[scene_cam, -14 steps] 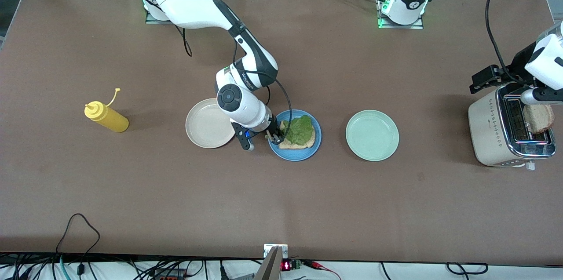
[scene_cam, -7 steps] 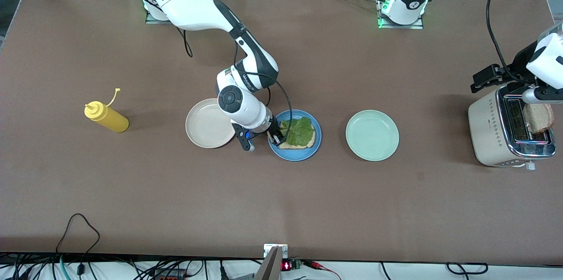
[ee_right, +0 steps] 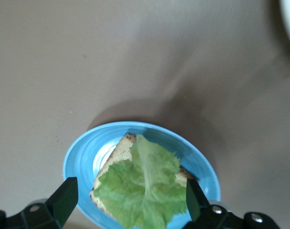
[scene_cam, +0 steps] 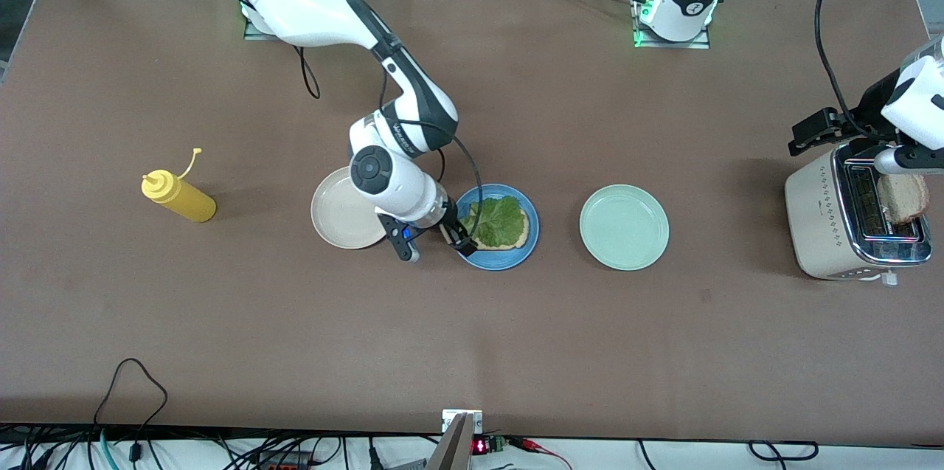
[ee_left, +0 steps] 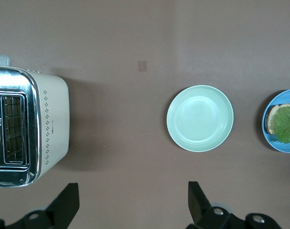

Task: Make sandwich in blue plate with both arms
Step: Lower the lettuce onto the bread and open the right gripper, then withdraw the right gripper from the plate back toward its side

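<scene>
Fingers apart and empty, my right gripper hangs over the blue plate rim with lettuce on bread just beneath, while my left gripper, also spread wide, is over the toaster, closest to the second slice.

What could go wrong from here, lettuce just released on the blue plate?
1. The right gripper is open but hangs low over the blue plate's rim; lifting away could snag the lettuce leaf off the bread slice.
2. The second slice stands in the toaster; the open left gripper is not lined up over it.
</scene>
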Robot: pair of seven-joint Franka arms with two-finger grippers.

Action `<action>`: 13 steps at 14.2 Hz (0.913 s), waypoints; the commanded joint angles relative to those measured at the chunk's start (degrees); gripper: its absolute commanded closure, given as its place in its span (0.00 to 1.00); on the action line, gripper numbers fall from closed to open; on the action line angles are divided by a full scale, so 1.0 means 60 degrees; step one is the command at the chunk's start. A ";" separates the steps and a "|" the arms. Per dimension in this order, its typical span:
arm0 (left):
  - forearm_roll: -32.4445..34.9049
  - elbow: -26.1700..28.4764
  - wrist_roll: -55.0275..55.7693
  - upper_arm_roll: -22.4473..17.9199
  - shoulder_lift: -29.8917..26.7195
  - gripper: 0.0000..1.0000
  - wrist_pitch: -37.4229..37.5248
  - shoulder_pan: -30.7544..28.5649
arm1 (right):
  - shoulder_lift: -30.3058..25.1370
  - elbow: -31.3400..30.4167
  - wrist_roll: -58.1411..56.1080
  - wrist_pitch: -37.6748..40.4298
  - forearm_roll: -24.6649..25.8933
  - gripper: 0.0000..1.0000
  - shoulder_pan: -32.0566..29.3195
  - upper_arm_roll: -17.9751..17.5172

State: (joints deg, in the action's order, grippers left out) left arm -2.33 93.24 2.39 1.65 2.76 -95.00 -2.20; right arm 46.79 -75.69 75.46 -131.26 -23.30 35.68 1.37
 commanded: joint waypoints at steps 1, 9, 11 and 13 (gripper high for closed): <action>0.0154 0.0178 0.0042 0.0134 -0.0181 0.00 0.0042 -0.0116 | -0.1115 -0.0202 -0.1233 0.1553 0.0118 0.00 -0.0671 -0.0082; 0.0140 0.0120 0.0027 0.0149 -0.0196 0.00 0.0028 -0.0101 | -0.3810 -0.0581 -0.6242 0.6902 0.1316 0.00 -0.2563 0.0137; 0.0140 0.0062 0.0027 0.0135 -0.0210 0.00 0.0028 -0.0116 | -0.4733 -0.1225 -0.7663 0.7621 0.1655 0.00 -0.2650 0.0590; 0.0140 0.0061 0.0027 0.0120 -0.0210 0.00 0.0042 -0.0131 | -0.5451 -0.1693 -0.9139 0.8207 0.1977 0.00 -0.3336 0.0621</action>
State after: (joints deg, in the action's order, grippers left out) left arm -2.33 93.27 2.39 1.80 2.60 -95.01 -2.32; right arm 20.36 -79.55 29.26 -83.80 -13.24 18.94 5.11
